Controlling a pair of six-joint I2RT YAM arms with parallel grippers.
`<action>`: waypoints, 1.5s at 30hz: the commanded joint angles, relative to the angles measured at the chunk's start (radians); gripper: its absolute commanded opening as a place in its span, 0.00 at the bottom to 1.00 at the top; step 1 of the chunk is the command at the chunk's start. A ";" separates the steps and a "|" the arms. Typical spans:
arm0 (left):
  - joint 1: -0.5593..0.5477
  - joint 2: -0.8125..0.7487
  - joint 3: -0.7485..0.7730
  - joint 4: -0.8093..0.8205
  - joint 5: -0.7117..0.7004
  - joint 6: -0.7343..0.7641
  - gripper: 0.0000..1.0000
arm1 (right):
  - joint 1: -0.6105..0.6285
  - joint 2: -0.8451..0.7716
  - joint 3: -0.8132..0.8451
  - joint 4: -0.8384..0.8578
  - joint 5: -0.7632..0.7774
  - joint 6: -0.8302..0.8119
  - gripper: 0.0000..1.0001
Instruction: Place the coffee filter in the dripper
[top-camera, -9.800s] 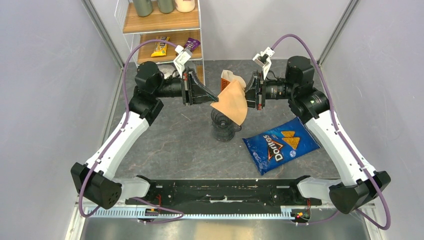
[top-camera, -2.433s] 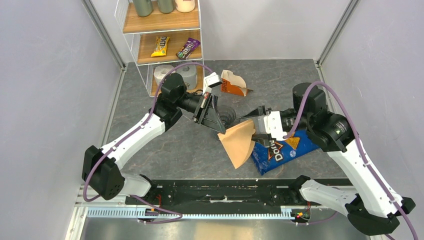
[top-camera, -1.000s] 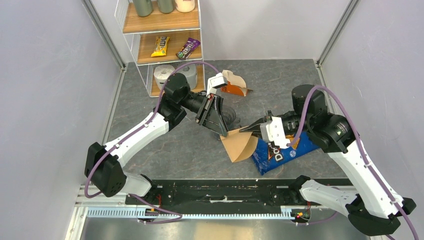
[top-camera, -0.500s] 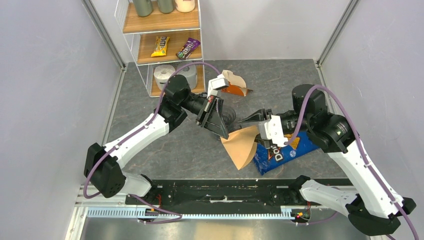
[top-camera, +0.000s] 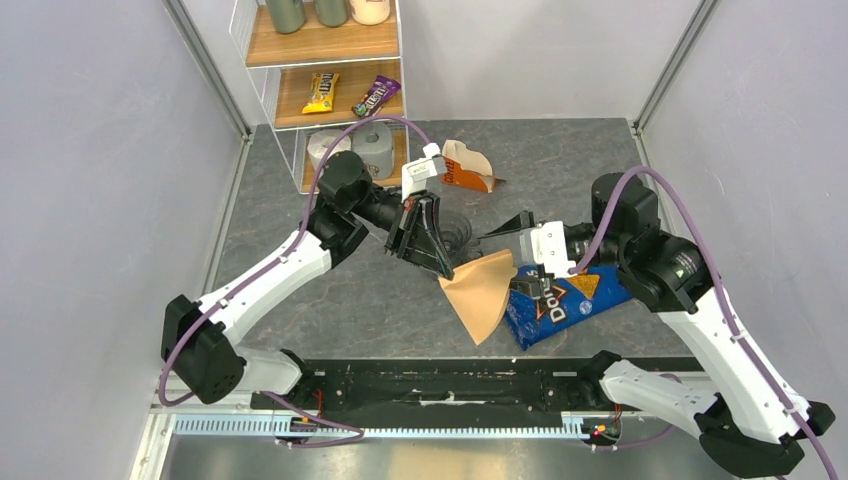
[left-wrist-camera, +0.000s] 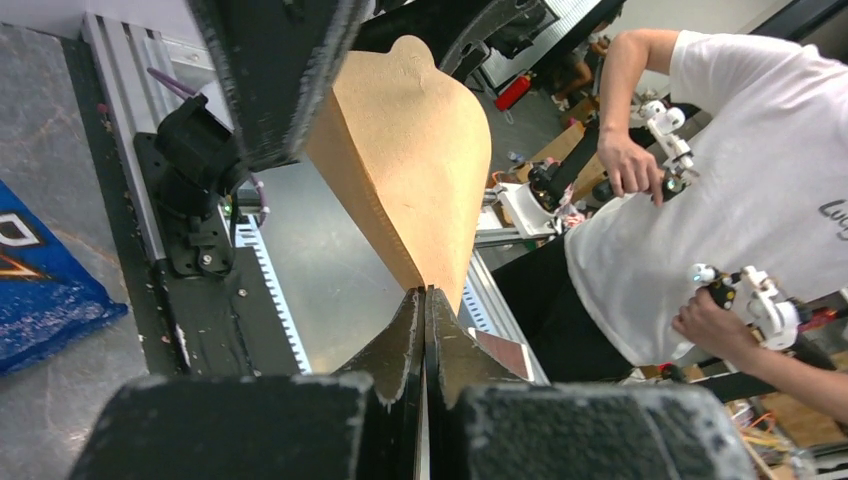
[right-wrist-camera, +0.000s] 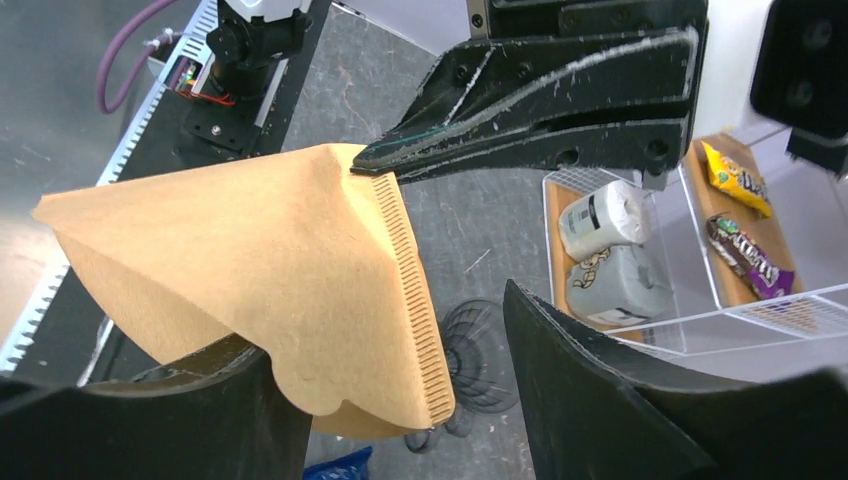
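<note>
Left claw (top-camera: 447, 270) is clamped fully shut on the seam corner of the thin tan-brown paper coffee filter (top-camera: 483, 292), holding it aloft so the right claw (right-wrist-camera: 380, 325) can work it.
Right jaws gape wide with one finger against the cone's mouth, apparently to spread the paper before seating; they grip nothing. The filter hangs between the arms, beside the dark smoky translucent plastic dripper (right-wrist-camera: 470, 350), which stands upright on the grey table (top-camera: 330, 300), not yet in it.

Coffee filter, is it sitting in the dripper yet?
No, the left gripper pinches the coffee filter in the air, apart from the dripper.
</note>
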 joint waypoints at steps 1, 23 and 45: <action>-0.005 -0.042 0.021 0.044 0.029 0.118 0.02 | 0.006 -0.025 -0.028 0.113 0.019 0.160 0.72; -0.011 -0.052 0.012 0.037 0.034 0.124 0.02 | 0.005 -0.030 -0.011 0.099 -0.056 0.083 0.27; 0.075 -0.064 0.077 -0.265 -0.158 0.238 0.33 | 0.006 -0.039 0.015 -0.004 0.011 0.025 0.00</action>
